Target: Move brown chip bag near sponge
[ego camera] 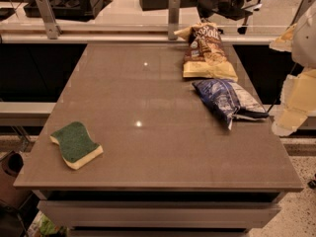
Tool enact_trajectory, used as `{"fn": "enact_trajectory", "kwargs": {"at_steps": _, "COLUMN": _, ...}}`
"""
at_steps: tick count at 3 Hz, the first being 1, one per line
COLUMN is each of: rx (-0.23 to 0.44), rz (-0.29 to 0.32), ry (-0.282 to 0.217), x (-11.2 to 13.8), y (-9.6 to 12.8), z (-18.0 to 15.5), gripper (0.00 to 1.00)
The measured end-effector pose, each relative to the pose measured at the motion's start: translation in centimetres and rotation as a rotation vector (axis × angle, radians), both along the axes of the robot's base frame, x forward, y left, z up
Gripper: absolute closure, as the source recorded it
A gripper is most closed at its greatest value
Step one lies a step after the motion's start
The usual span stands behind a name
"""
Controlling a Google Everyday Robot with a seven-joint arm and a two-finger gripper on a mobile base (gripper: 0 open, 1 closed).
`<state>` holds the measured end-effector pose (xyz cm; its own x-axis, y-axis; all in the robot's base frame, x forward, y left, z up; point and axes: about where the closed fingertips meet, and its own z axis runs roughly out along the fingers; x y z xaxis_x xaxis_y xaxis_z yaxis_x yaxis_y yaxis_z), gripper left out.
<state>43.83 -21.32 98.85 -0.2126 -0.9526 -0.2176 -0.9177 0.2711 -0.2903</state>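
The brown chip bag (pixel 206 50) lies flat at the table's far right, dark brown on top with pale yellow lower corners. The sponge (pixel 76 144), green on top over pale yellow foam, lies at the table's near left, far from the bag. My gripper (pixel 277 85) hangs off the table's right edge, level with the bags and to their right. Its pale yellow fingers (pixel 296 102) are spread apart and hold nothing. It touches neither bag.
A blue-and-white chip bag (pixel 228 99) lies just in front of the brown one, near the right edge. The brown table (pixel 148 93) has a rail with two metal posts (pixel 174 15) along its far edge. The floor shows beside the table.
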Motion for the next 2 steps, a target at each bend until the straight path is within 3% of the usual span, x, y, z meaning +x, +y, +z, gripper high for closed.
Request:
{"fn": "enact_trajectory", "kwargs": {"at_steps": 1, "rx": 0.0, "rz": 0.0, "ry": 0.0, "x": 0.0, "y": 0.0, "z": 0.0, "gripper": 0.0}}
{"fn": "enact_trajectory", "kwargs": {"at_steps": 2, "rx": 0.031, "rz": -0.037, "ry": -0.004, "x": 2.4, "y": 0.1, "z": -0.2, "gripper": 0.0}}
